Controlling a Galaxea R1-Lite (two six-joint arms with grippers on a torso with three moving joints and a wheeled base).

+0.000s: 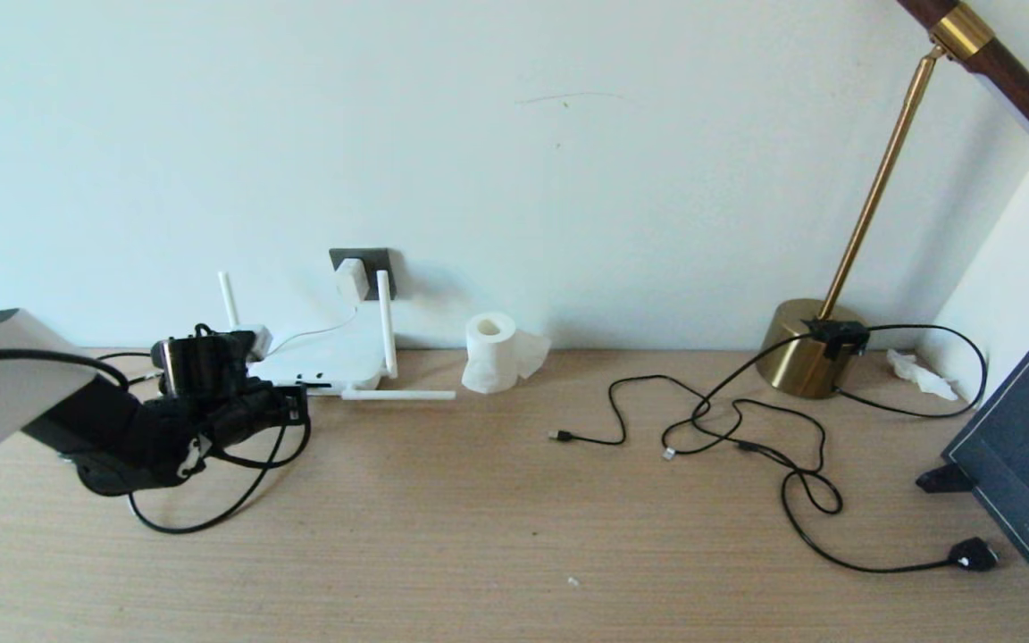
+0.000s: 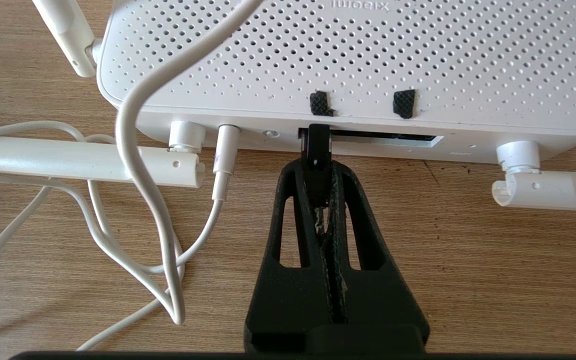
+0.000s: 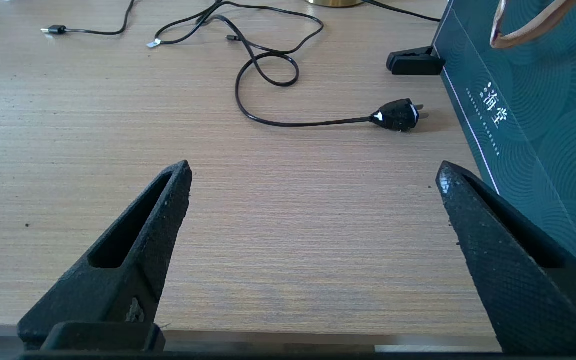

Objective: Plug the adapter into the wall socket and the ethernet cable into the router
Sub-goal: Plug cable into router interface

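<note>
So the left gripper sat right at the front edge of the router, its 2 black fingers pinched together on the ethernet cable plug, whose tip was at the dark port slot; couldn't tell if it was fully seated. Tight spot there: a white antenna lay flat on one side, another on the other, with looped white cord beside it. The router's top was perforated white plastic with rounded corners. Up on the wall, the adapter was sitting in the dark grey wall socket. The right gripper hung over bare woodgrain table, fingers wide apart, holding nothing, plenty of room, a teal bag just beside it.
</note>
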